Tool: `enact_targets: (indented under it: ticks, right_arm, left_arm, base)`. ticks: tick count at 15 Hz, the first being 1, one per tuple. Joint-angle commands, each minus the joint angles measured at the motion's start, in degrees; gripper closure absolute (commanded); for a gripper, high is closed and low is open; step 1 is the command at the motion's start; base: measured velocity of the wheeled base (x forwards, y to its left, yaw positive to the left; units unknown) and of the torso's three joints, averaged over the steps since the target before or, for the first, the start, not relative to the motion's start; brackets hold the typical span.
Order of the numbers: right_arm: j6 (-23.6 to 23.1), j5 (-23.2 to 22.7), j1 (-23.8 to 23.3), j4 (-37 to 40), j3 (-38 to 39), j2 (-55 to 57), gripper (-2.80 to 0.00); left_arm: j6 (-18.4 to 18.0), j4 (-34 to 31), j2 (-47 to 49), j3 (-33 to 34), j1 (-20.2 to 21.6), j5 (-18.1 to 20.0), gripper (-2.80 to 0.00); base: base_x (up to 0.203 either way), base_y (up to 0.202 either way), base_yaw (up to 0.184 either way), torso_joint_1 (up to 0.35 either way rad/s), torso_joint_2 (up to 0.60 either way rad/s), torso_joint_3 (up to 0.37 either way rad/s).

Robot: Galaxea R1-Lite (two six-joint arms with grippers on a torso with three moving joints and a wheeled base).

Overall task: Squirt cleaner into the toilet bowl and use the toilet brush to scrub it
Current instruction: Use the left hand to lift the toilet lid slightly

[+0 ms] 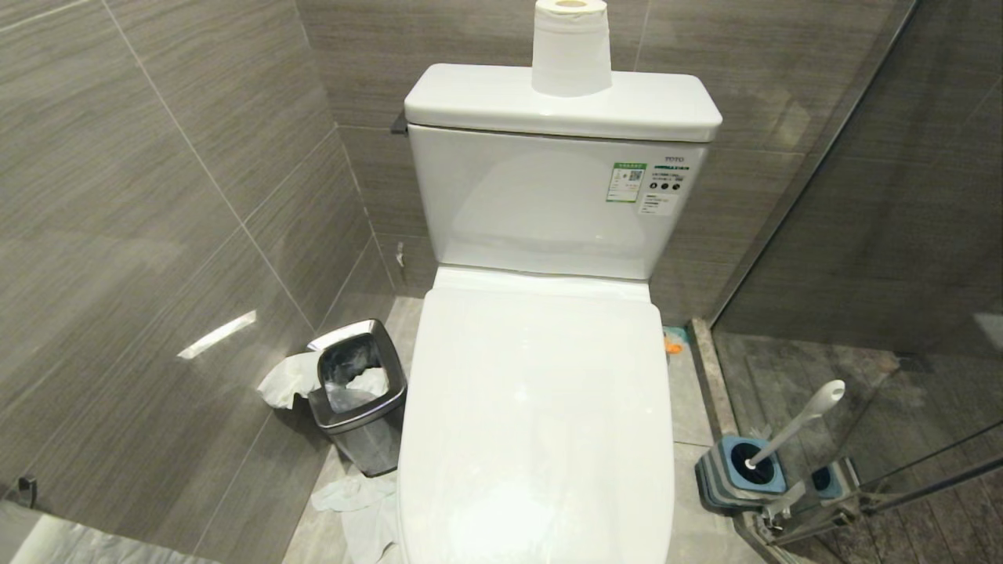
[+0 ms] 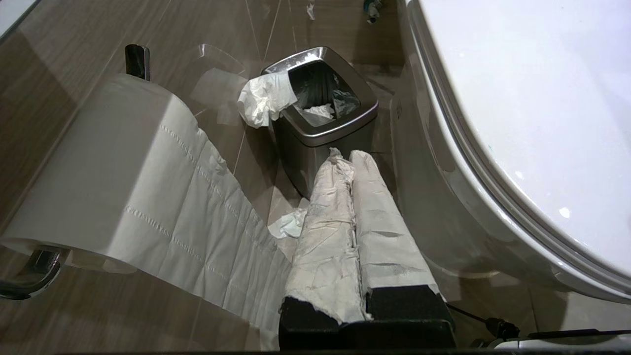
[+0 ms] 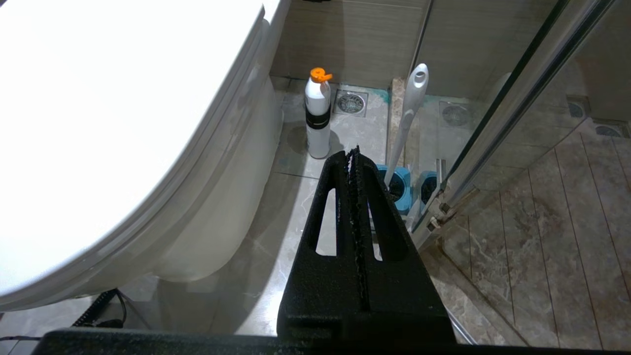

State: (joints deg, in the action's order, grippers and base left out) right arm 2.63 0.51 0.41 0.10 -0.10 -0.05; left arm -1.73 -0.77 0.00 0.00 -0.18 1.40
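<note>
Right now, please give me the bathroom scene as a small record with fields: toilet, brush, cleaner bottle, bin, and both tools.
toilet lid: closed, bowl hidden
toilet brush: standing in its blue holder, right of the toilet
cleaner bottle: white, orange cap, upright on the floor beside the toilet
waste bin: steel, left of the toilet, tissue over its rim
left tool: shut, empty
right tool: shut, empty

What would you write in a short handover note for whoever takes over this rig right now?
Left tool: shut, empty, low beside the steel bin.
Right tool: shut, empty, low on the toilet's other side.
Toilet lid: closed, so the bowl is hidden.
Cleaner bottle: upright on the floor by the toilet base.
Toilet brush: in its blue holder by the glass door.
Done: nothing.
Left: lift the lid, squirt, scrub.
</note>
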Motion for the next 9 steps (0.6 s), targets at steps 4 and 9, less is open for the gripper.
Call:
enact_targets:
  ticks: [4,9]
  right_arm:
    - [0.00,0.02,0.02,-0.01,0.01,0.05,0.00]
    - [0.00,0.02,0.02,-0.01,0.01,0.05,0.00]
  left_arm:
    - [-0.40,-0.02,0.09,0.00,0.01,-0.35,0.00]
    - [-9.04,-0.08,0.09,0.00,0.09,1.82,0.00]
  base:
    - [0.000,0.000,0.000,0.000,0.00,0.000]
    - [0.000,0.000,0.000,0.000,0.00,0.000]
